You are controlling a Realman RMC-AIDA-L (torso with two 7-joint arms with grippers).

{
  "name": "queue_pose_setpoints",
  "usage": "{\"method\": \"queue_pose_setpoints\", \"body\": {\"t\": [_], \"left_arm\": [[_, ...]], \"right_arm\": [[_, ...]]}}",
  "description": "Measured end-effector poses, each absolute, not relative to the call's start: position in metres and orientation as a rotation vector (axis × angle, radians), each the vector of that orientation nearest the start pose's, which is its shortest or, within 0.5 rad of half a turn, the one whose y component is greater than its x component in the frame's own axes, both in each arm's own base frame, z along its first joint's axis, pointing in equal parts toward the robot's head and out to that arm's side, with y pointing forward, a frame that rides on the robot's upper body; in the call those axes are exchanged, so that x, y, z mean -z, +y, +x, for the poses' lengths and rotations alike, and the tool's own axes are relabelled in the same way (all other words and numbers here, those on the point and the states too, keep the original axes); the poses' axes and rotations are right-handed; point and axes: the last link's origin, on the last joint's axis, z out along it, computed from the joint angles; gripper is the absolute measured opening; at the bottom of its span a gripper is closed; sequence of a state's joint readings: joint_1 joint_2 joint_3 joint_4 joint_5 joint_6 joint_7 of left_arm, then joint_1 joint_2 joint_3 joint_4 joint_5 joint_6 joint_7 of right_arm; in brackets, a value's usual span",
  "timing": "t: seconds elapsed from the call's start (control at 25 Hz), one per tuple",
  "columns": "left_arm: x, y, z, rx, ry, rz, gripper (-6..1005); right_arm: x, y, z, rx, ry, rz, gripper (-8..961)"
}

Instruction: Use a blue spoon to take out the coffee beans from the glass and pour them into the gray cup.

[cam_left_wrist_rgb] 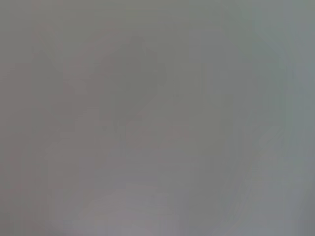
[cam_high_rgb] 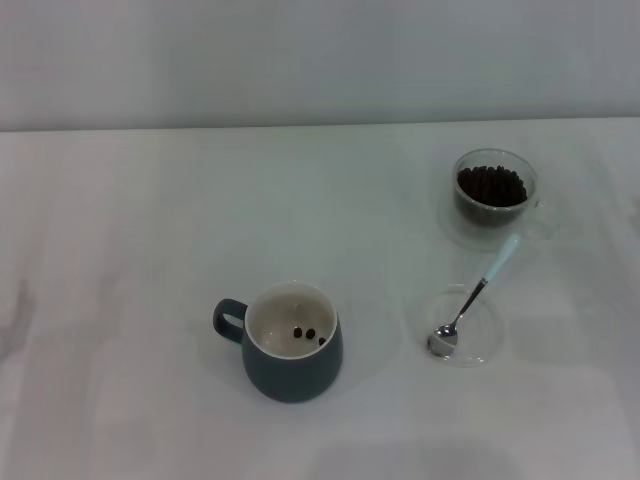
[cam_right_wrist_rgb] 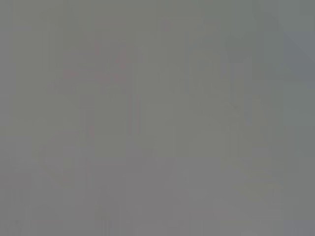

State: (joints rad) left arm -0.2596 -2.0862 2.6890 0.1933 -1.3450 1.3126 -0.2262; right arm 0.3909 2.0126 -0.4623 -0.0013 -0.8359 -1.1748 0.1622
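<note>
In the head view neither end effector appears, so places cannot be given from them and nothing shows whether either one is apart or together. The pale desk (cam_high_rgb: pixel 130 250) carries four things. The gray cup (cam_high_rgb: pixel 292 342) stands upright at the near middle, its loop handle turned to the robot's left, with three coffee beans lying on its cream inside. To the robot's right of it, well apart, a flat clear saucer (cam_high_rgb: pixel 492 335) lies on the desk. The blue spoon (cam_high_rgb: pixel 478 296) rests with its silver bowl inside the saucer and its light-blue handle slanting up and away over the saucer's far rim, toward the glass. The glass (cam_high_rgb: pixel 494 190) stands upright farther back on the right, just beyond the spoon's handle tip, and holds the coffee beans (cam_high_rgb: pixel 490 184) to a little over half its height.

The left wrist view shows only a blank gray field.

The right wrist view is likewise a blank gray field.
</note>
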Motion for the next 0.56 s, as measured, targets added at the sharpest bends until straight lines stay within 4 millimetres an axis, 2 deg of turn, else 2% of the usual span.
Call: {"method": "queue_pose_setpoints", "body": {"t": [0.56], "left_arm": [[0.0150,0.2632,-0.3631,0.778,-0.747,-1.383,887]], "right_arm": [[-0.0404,0.2970,0.4039,-0.474,0.610,-1.425,874]]}}
